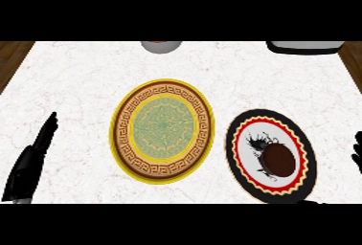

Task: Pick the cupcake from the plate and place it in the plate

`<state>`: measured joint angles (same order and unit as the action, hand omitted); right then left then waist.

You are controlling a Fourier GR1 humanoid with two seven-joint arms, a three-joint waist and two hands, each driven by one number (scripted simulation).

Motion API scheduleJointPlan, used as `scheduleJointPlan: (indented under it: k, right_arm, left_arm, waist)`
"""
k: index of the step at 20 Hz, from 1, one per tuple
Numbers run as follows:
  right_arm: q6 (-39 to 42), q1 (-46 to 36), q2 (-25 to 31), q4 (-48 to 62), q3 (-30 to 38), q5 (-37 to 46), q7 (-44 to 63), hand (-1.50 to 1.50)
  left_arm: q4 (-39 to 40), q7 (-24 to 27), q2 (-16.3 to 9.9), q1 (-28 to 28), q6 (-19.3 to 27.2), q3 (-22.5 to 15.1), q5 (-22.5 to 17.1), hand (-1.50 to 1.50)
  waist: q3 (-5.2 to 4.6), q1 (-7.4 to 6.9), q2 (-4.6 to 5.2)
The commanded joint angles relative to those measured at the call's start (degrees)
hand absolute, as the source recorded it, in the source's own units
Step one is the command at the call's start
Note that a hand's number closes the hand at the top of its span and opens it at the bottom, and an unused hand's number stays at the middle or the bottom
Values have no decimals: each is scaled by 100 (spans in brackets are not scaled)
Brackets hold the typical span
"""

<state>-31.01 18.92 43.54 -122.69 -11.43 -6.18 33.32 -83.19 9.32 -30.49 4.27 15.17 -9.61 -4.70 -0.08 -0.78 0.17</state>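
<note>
A dark brown round cupcake (279,160) sits on the black, red and white plate (244,131); no writing shows. Left robot hand (32,160) straight-fingered, holding nothing; right robot hand (357,153) barely visible, state unclear.

Just one cam, up at head height, looking steeply down on the white marble table (84,81), pretty close.

Counter (78,72): white marble, wood at L and R edges.
Gold plate (124,139): centre, green middle, brown key-pattern rim.
Black-rim plate (244,127): just R of gold plate, red/yellow zigzag ring, white middle.
Cupcake (279,160): brown, on black-rim plate.
Left hand (32,160): lower L, fingers straight.
Right hand (357,153): R edge, mostly cut off.
Grey vessel (161,46): top centre.
Dark item (304,47): top R.
</note>
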Motion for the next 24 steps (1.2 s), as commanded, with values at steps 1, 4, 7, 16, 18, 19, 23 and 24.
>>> scheduleJointPlan:
  k: [1, 4, 7, 16, 18, 19, 23, 24]
  right_arm:
    - [635, -985, 247, 556, -11, -211, 808, -150]
    - [1223, -857, 426, 864, -166, -162, 639, -150]
    - [1474, -1022, -28, 1404, -454, 10, 309, -150]
    - [2335, -1460, -832, 2178, -268, 343, 163, -150]
    - [2585, -1592, -934, 2260, -227, 344, 215, -150]
    - [2478, -1833, -1137, 2688, -463, 558, 85, -150]
    - [2930, -1750, -1248, 2613, -222, 599, 316, -150]
    - [3155, -1752, -1229, 2958, 32, 565, -110, -150]
  left_arm:
    - [66, 26, -85, -71, -276, 177, -96, 0]
    - [-39, -271, 82, -182, -87, 93, 72, 0]
    - [-257, 55, -125, 295, -406, 307, -13, 0]
    - [-176, -106, 323, 195, -450, 558, 460, 0]
    - [-165, -200, 515, 107, -464, 506, 542, 0]
    - [-302, -28, 164, 267, -725, 748, 350, 0]
    - [-133, -81, 631, 153, -565, 653, 762, 0]
    - [-83, -250, 693, 21, -559, 717, 819, 0]
  waist:
    - [4, -45, 8]
    - [8, 18, -1]
    - [10, -3, -14]
    - [9, 63, -18]
    - [8, 65, -18]
    - [9, 30, -15]
    - [8, 67, -19]
    - [8, 72, -18]
